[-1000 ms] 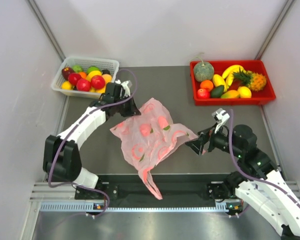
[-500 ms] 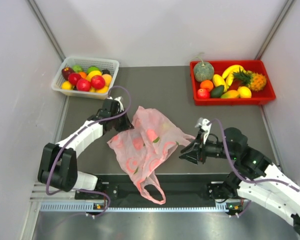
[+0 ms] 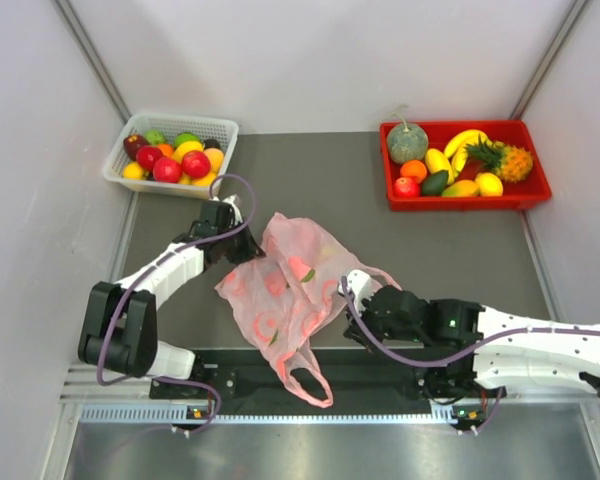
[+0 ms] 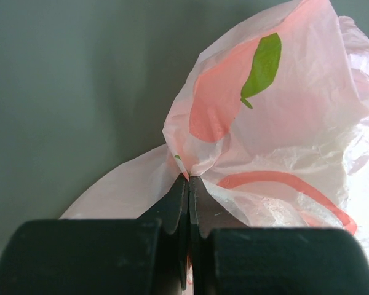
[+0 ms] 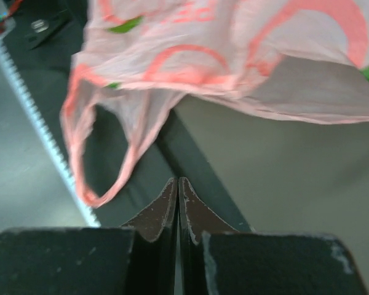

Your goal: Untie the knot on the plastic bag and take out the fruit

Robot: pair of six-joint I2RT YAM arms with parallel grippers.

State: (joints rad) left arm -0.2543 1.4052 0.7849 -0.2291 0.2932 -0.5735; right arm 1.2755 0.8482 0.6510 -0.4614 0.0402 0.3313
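Observation:
The pink plastic bag lies limp and crumpled on the dark table, and one loop handle hangs over the front rail. My left gripper is shut on a fold of the bag's far left edge, its tips pinching the film. My right gripper sits low beside the bag's right side. Its jaws are shut with nothing between them, and the bag and its handle hang just ahead. No knot shows. No fruit shows through the bag.
A white basket of fruit stands at the back left. A red tray at the back right holds a melon, a pineapple, bananas, an orange, an avocado and an apple. The black rail runs along the front edge.
My right gripper went from wide open to shut and swung left and low to the bag's right side. My left gripper drew its edge of the bag nearer and left.

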